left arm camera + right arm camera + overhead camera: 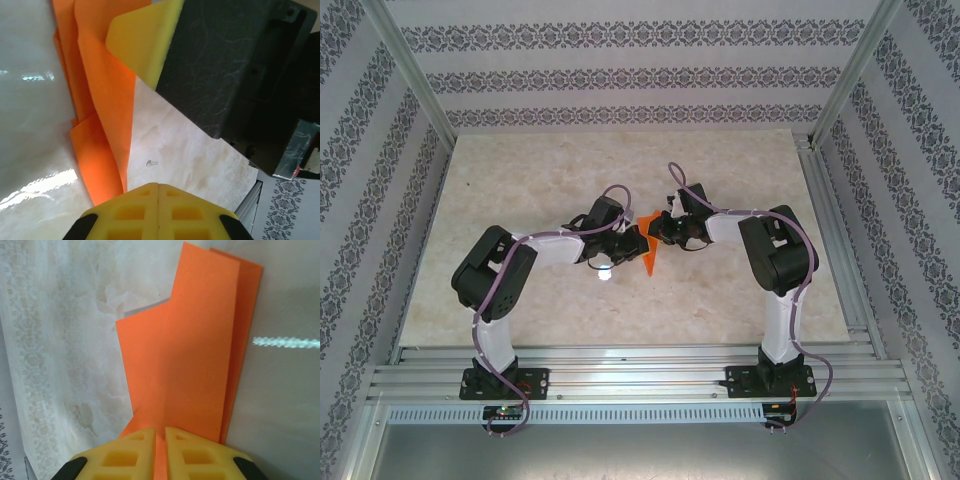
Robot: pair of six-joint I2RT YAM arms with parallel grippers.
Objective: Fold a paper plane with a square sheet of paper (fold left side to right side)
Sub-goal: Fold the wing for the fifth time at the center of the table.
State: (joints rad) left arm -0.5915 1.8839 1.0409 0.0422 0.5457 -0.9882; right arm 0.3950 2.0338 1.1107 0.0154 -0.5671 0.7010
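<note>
The square sheet of paper [649, 250] is bright orange and lies folded into a narrow layered wedge at the middle of the table, its point toward the near edge. My right gripper [161, 432] is slightly open over the paper [195, 355], an orange strip showing in the thin slit between its yellow fingers [192, 450]. From above, the right gripper [656, 231] sits at the wedge's upper right. My left gripper [158, 186] is shut with nothing between its pads, its tips just right of the paper's [102, 130] edge. The left gripper [626, 243] is at the wedge's left side.
The marble table top [540, 180] stretches around both arms. Aluminium rails [640, 380] run along the near edge, and posts stand at the back corners. Patterned walls [640, 70] enclose the cell. The right gripper's black body [225, 65] looms close above the left fingers.
</note>
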